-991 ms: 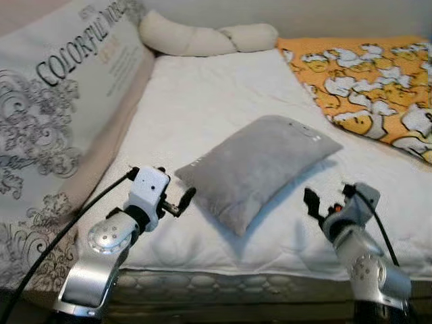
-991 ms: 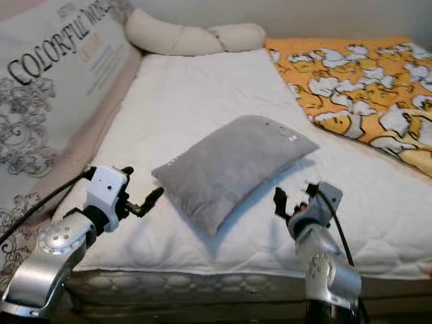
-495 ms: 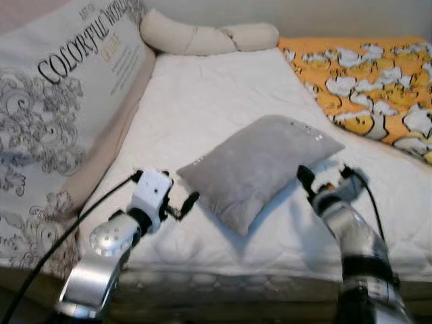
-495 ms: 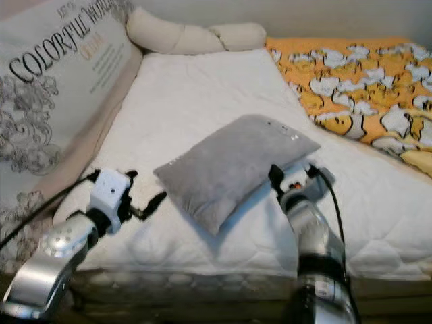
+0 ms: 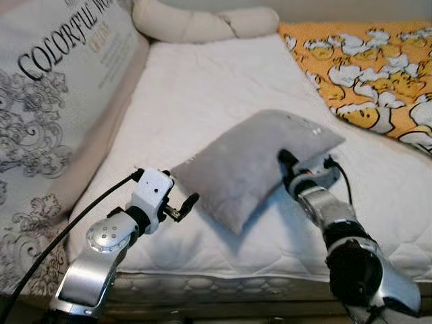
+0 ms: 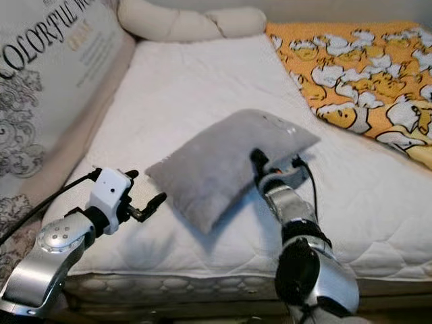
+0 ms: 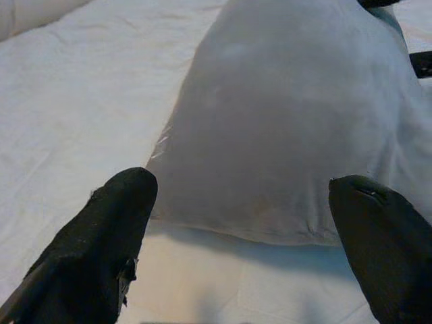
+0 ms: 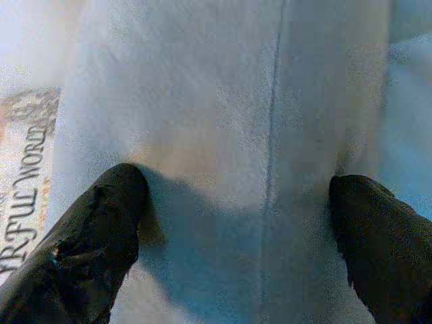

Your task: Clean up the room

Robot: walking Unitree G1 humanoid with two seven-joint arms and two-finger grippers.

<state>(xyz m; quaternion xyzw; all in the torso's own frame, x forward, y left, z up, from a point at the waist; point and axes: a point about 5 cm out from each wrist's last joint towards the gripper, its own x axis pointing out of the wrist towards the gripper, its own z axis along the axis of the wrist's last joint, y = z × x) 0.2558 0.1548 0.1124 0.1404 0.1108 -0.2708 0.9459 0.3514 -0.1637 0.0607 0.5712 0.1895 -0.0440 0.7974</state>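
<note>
Bed (image 5: 223,88): R gripper (image 8: 236,223) at pillow (image 5: 253,162).

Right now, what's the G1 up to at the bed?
It's working on the grey pillow lying on the white mattress. The right gripper is pressed against the pillow's near-right edge, fingers open with the fabric between them. The left gripper hovers open just short of the pillow's left corner, not touching. Nothing is lifted yet. The orange duck-print blanket lies to the right, and a long cream bolster lies at the far end.
</note>
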